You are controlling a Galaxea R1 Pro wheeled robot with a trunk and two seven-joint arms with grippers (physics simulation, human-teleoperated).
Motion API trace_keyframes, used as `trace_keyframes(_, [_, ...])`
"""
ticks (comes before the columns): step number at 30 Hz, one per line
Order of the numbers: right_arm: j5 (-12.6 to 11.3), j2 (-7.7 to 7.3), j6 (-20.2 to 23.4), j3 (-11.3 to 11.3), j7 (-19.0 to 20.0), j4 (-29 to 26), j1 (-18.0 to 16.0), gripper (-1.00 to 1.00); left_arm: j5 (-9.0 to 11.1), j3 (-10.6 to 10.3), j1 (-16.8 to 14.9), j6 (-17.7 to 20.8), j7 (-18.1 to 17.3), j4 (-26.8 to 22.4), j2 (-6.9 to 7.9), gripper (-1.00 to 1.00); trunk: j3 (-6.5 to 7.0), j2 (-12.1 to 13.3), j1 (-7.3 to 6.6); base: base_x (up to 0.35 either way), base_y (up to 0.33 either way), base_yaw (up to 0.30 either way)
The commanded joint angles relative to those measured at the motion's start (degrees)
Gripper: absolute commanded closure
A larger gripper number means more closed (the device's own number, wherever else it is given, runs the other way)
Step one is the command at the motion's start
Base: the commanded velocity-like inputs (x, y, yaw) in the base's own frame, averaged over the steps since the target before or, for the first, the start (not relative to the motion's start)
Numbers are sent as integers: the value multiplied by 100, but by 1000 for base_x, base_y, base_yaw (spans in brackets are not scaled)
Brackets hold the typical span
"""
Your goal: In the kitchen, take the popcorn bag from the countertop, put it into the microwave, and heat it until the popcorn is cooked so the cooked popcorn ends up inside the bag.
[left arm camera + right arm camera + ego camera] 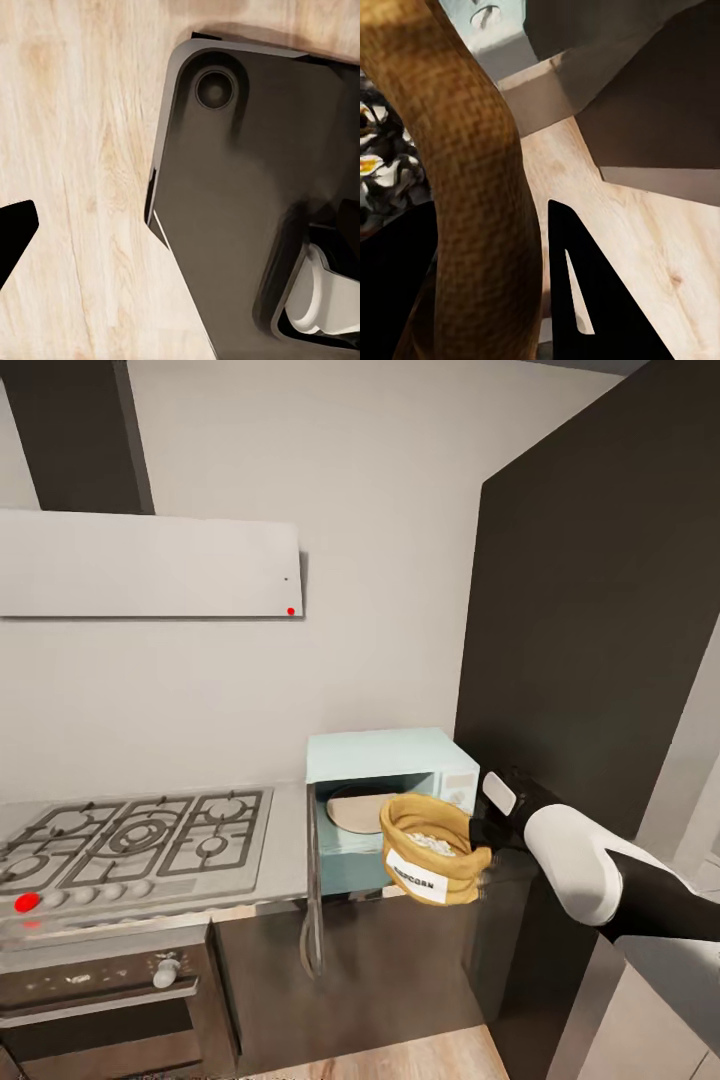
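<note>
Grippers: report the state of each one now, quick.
Left gripper: cannot be told; one dark fingertip shows over the wood floor.
Right gripper: closed on the popcorn bag, at the open microwave.

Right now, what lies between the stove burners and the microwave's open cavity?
In the head view, a bare strip of countertop, then the microwave door swung open edge-on.

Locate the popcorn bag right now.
In the head view, the popcorn bag is held by the right gripper in front of the open microwave, right of the stove.
</note>
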Motion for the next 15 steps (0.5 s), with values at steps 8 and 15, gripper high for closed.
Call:
trace_keyframes(8, [5,29,10,-55,-31,-6,-1,100,3,25,-2,1,0,1,-2,-100,-27,-4,2,0,-198,228])
trace_keyframes(15, [5,30,10,-64,-33,-6,-1,100,3,25,-2,0,0,1,-2,-100,-50,-4,2,0,-278,237])
